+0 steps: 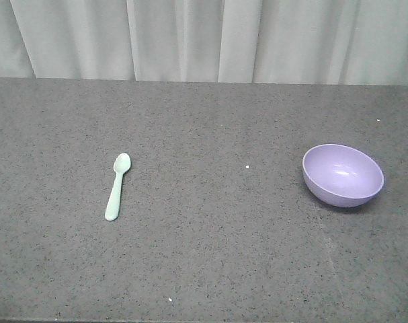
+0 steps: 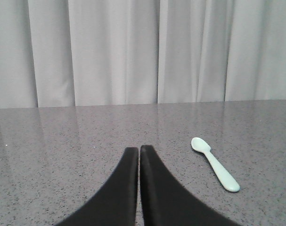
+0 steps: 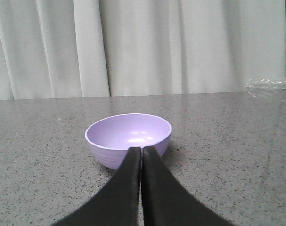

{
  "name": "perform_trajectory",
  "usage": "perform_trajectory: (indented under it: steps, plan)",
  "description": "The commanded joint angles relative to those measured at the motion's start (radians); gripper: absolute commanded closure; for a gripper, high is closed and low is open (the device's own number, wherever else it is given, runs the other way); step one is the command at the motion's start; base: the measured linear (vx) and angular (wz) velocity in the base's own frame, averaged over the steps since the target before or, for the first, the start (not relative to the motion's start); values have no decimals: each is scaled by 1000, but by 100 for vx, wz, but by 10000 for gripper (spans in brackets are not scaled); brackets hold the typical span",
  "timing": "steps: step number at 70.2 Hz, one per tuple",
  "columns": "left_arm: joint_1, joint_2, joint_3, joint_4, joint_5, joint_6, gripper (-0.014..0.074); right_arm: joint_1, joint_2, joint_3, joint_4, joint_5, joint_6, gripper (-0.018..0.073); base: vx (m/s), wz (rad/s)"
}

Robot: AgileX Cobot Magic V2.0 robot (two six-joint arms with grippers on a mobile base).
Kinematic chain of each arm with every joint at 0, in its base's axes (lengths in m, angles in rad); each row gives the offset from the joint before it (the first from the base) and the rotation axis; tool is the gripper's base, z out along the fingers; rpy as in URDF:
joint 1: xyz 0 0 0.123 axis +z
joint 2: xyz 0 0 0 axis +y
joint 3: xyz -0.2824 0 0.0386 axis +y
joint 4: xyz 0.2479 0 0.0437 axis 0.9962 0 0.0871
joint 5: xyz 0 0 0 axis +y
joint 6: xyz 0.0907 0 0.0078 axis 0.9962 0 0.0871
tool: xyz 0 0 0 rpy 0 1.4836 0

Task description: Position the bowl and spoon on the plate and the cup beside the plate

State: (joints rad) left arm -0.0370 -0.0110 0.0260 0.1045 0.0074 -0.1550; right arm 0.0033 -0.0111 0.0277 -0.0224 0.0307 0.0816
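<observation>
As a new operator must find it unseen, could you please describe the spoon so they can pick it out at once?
Start from the speckled grey table in front of the pale curtain. On its left half in the front view lies the spoon, head toward the curtain. It is slim and mint green, unlike the round lavender bowl far to its right.

bowl (image 3: 126, 134) near wall: behind right claw (image 3: 141, 149) | left claw (image 2: 139, 148) base: cut by bottom edge
</observation>
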Motion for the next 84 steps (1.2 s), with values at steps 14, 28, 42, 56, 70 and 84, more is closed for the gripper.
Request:
perform_trajectory:
  steps: [14, 28, 42, 56, 70, 84]
  plan:
    - [2, -14, -8, -4, -72, 1, 603, 0, -10, 4, 0, -76, 1, 565, 3, 8]
    - [2, -14, -8, -4, -72, 1, 603, 0, -10, 4, 0, -76, 1, 565, 1, 3]
    - [2, -14, -8, -4, -72, 1, 603, 0, -10, 4, 0, -76, 1, 565, 0, 0]
    - [2, -14, -8, -4, -72, 1, 603, 0, -10, 4, 0, -76, 1, 565, 0, 0]
    - [2, -14, -8, -4, -72, 1, 603, 0, -10, 4, 0, -76, 1, 565, 0, 0]
    - [2, -14, -8, -3, -77, 1, 603, 0, -10, 4, 0, -89, 1, 565, 0, 0]
